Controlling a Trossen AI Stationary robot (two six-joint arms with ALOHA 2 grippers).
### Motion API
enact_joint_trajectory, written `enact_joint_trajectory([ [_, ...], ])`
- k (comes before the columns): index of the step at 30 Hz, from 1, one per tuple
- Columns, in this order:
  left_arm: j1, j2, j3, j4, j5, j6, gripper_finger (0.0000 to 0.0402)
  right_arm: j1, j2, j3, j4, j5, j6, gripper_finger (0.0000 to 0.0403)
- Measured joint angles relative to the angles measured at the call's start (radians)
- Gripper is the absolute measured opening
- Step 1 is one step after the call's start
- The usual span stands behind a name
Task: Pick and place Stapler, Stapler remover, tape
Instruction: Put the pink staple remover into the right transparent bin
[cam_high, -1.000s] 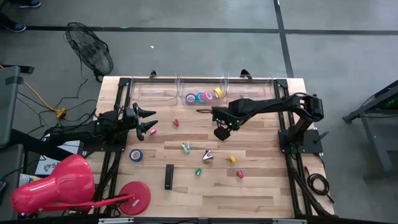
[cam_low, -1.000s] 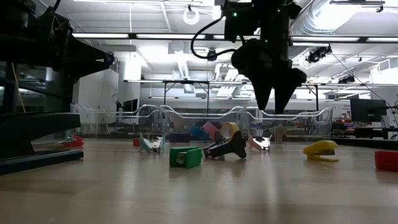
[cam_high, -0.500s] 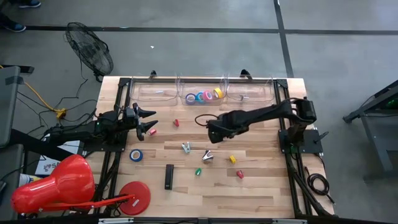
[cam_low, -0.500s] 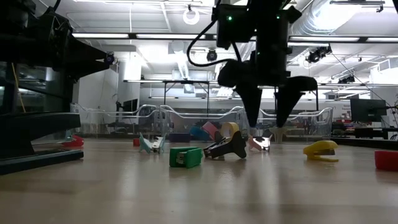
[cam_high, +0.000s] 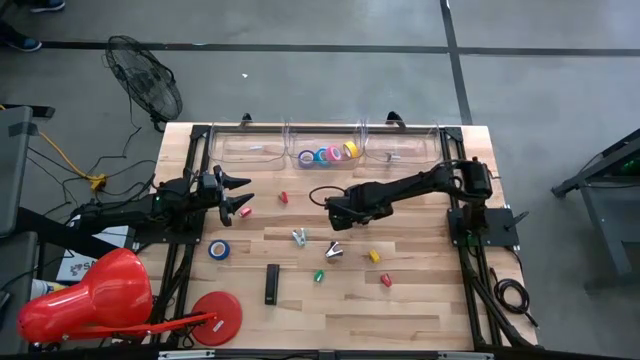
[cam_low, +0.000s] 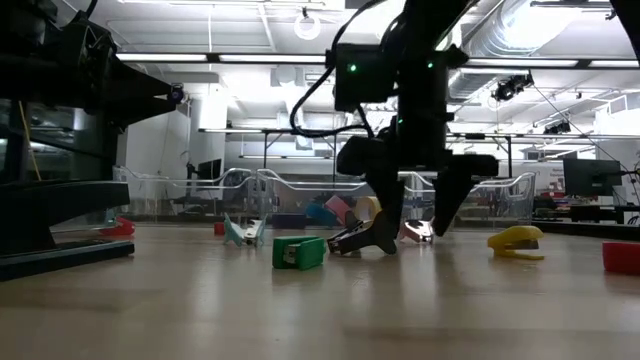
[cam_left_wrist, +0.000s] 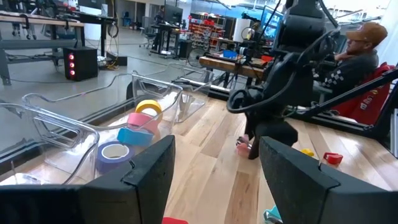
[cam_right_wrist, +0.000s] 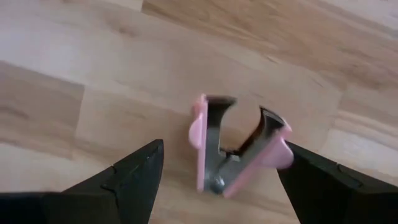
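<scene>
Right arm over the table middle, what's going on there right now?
The right gripper is open and lowered over a pink staple remover lying on the wooden table, fingers on either side, not yet closed. The left gripper waits open near the table's left edge. Four tape rolls already sit in the clear tray.

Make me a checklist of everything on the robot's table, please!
Surface: wooden table, bare planks, nothing spilled.
Job's things: tape rolls in the clear bin; blue tape roll and black stapler on the table; pink staple remover below the right hand.
Clutter: small coloured staplers and removers scattered mid-table; red disc at the table's near edge.
Hands: right hand open, low over the pink staple remover; left hand open, waiting at the left side.
Cables: black loop at the right arm's wrist; yellow cable on the floor.
Surroundings: fan on the floor; a person beyond the table.
</scene>
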Motion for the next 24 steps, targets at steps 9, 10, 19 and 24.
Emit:
enact_joint_trajectory([
  [9,0.000,0.000,0.000,0.000,0.000,0.000,0.0230,-0.036,0.017,0.001,0.012,-0.012,-0.049,0.0280],
  [10,0.000,0.000,0.000,0.000,0.000,0.000,0.0230,-0.039,0.017,0.001,0.013,-0.014,-0.054,0.0274],
  [19,0.000,0.000,0.000,0.000,0.000,0.000,0.0230,-0.047,0.018,0.001,0.016,-0.029,-0.110,0.0201],
  [24,0.000,0.000,0.000,0.000,0.000,0.000,0.0230,-0.055,0.018,0.001,0.015,-0.038,-0.154,0.0162],
])
